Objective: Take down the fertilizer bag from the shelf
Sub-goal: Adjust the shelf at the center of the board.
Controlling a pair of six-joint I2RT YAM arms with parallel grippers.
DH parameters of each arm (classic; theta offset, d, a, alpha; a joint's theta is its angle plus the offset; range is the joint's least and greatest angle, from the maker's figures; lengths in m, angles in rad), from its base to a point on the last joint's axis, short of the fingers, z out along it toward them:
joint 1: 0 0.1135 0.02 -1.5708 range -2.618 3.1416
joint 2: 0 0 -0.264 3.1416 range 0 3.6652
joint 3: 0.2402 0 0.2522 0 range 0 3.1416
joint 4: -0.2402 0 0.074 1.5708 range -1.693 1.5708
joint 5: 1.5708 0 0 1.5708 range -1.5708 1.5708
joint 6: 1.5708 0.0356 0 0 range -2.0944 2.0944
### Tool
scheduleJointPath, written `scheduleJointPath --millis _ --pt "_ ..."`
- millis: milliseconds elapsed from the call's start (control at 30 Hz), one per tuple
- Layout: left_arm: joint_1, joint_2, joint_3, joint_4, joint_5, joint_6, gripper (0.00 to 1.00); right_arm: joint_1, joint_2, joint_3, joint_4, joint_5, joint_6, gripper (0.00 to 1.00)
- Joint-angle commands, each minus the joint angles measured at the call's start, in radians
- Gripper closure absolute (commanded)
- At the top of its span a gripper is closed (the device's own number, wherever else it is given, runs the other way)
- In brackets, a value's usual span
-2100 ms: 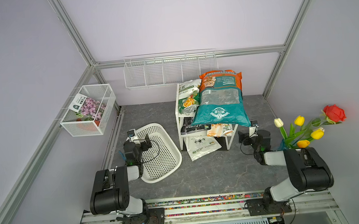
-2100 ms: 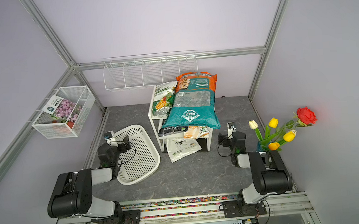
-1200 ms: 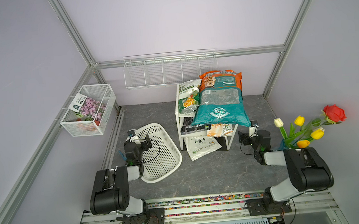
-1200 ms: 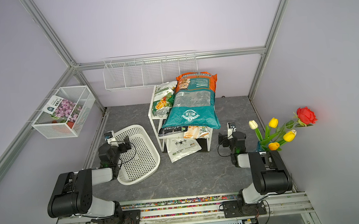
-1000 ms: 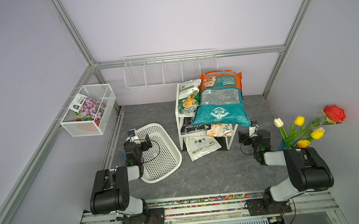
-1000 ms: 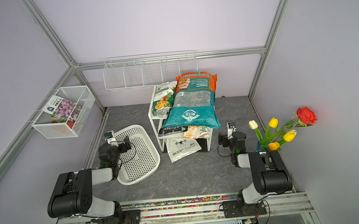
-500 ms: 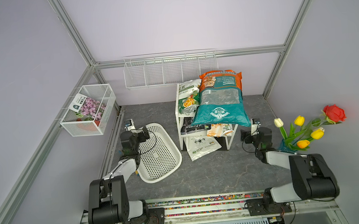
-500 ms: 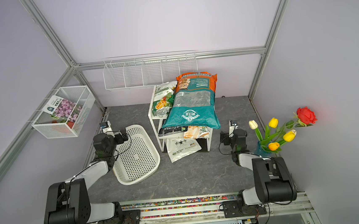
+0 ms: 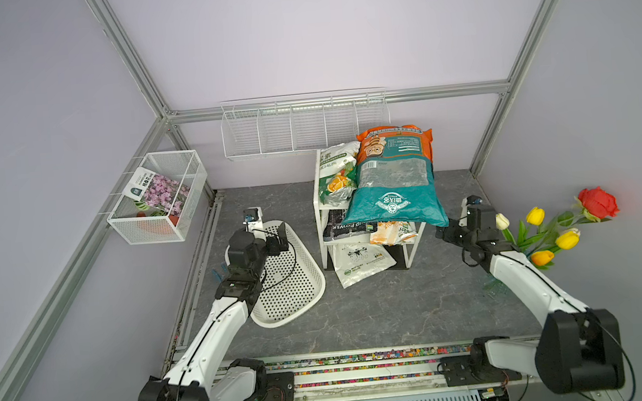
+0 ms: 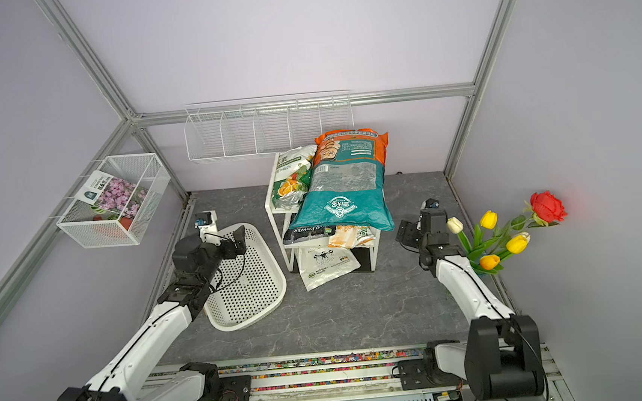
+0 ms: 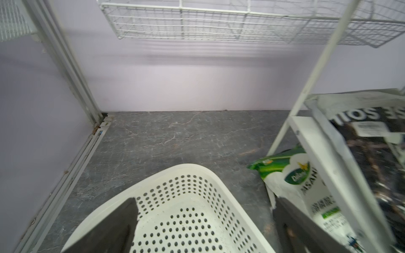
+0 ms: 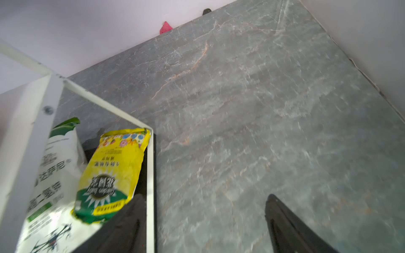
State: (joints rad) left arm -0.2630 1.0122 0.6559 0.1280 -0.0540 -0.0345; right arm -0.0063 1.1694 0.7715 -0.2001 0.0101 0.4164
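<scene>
Fingers (image 11: 114, 227) of the left gripper (image 11: 203, 199) are spread with nothing between them; the right gripper (image 12: 204, 196) has its fingers (image 12: 289, 230) apart too, and it is empty.
The fertilizer bag (image 9: 393, 188), teal and orange, lies on the top board of the shelf (image 9: 318, 229), its near end hanging over the front, with a white bag (image 9: 335, 177) beside it. The left gripper hangs over the far end of the basket (image 9: 295, 289). The right gripper is just right of the shelf, near the bag's overhanging corner.
</scene>
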Motion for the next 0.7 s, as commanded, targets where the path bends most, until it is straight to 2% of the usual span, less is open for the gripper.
scheduleJointPath --millis 0,167,233,333,400,467,600,667 --pt "-0.05 -0.112 -0.044 -0.076 -0.009 -0.037 0.0 0.032 -0.162 -0.05 -0.156 -0.049 0.074 0.2" --pt "-0.065 -0.294 -0.123 -0.103 0.047 -0.132 0.04 0.22 -0.382 -0.075 -0.379 0.111 0.09 0.24" --pt "-0.067 -0.357 -0.155 -0.101 0.096 -0.177 0.09 0.256 -0.454 -0.098 -0.419 0.07 0.106 0.29" --pt "-0.072 -0.392 -0.206 -0.038 0.179 -0.26 0.1 0.298 -0.54 -0.138 -0.39 -0.055 0.098 0.38" --pt "-0.087 -0.375 -0.229 0.019 0.218 -0.304 0.1 0.347 -0.557 -0.147 -0.362 -0.072 0.083 0.41" --pt "-0.129 -0.334 -0.219 0.051 0.203 -0.307 0.1 0.402 -0.555 -0.14 -0.335 -0.056 0.055 0.42" --pt "-0.262 -0.207 -0.161 0.118 0.111 -0.215 0.11 0.485 -0.517 -0.074 -0.316 -0.017 0.01 0.45" --pt "-0.3 -0.156 -0.136 0.157 0.068 -0.18 0.13 0.499 -0.51 -0.046 -0.314 -0.002 0.004 0.44"
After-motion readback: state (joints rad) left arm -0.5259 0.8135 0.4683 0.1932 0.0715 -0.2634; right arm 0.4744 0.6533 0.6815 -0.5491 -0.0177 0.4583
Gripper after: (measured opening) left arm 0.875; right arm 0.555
